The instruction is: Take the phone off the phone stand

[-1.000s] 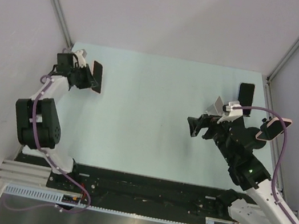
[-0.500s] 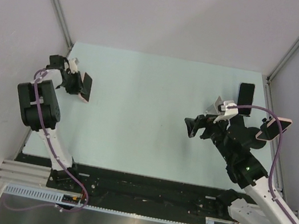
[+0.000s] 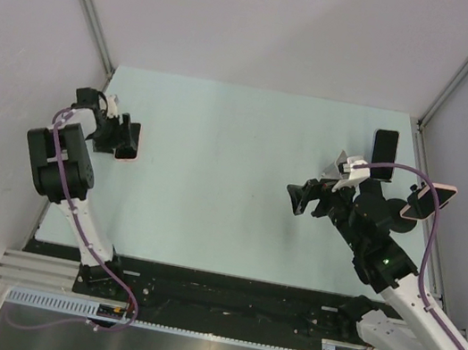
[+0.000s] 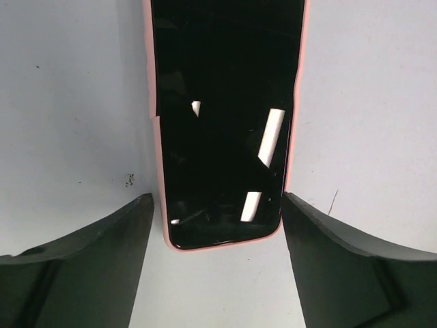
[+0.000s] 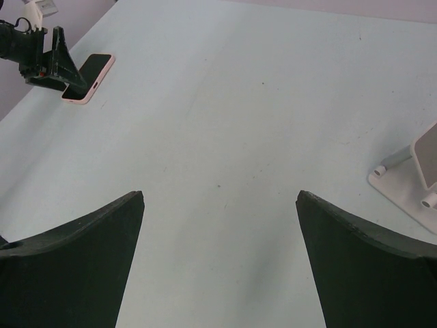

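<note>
Up close, the left wrist view shows the phone [image 4: 222, 116] lying flat on the pale table [image 4: 369, 102], screen up, its glass catching a few bright reflections and its pink case showing as a thin rim around the edge. The left gripper [image 4: 217, 198] has its jaws spread, one dark finger on either side of the phone's near end. A sliver of table shows between the left-hand finger and the case, while on the other side the picture does not settle whether finger and case touch. The overhead camera gives none of that detail, but it places the phone at the table's left edge, well apart from the white phone stand [image 3: 343, 165], which stands toward the right with nothing on it. That view alone also shows a dark slab [image 3: 385, 147] lying beyond the stand near the far right corner. The right gripper [image 5: 220, 195] hangs above the middle of the table with its jaws wide apart and only bare surface between them. Its wrist camera looks across the table, catching the phone far off at upper left beside the left arm's black fingers, and a corner of the stand at the right border.
</note>
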`<state>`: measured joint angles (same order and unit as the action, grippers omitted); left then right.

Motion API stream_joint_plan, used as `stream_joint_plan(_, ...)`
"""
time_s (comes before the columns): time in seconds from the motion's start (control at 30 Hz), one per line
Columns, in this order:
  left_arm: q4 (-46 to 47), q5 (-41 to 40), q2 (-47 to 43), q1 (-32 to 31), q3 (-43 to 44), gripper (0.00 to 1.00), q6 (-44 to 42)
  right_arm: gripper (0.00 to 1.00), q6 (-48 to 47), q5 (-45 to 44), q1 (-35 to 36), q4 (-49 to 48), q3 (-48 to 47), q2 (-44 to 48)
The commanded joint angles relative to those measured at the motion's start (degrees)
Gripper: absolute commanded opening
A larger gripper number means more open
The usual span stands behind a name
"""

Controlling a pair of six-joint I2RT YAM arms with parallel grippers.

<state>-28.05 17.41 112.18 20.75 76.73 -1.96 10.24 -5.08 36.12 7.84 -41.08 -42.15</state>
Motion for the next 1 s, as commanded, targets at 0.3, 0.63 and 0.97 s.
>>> stream_joint_plan(0.3, 0.0, -13.3, -4.4, -5.1, 0.5, 1.00, -0.8, 1.00, -0.6, 0.2, -0.3, -2.4, 0.4, 0.0)
stream_joint_plan(0.63, 0.0, -22.4, -4.6, -10.1, -0.5, 1.00, -1.5, 0.99, -0.2, -0.1, -0.3, -2.0, 0.4, -0.2)
stream_joint_plan(0.97, -0.1, -28.2, -1.9, -11.3, -1.1, 1.00, -3.0, 0.99, -0.1, -0.2, -0.4, -2.3, 0.5, -0.4)
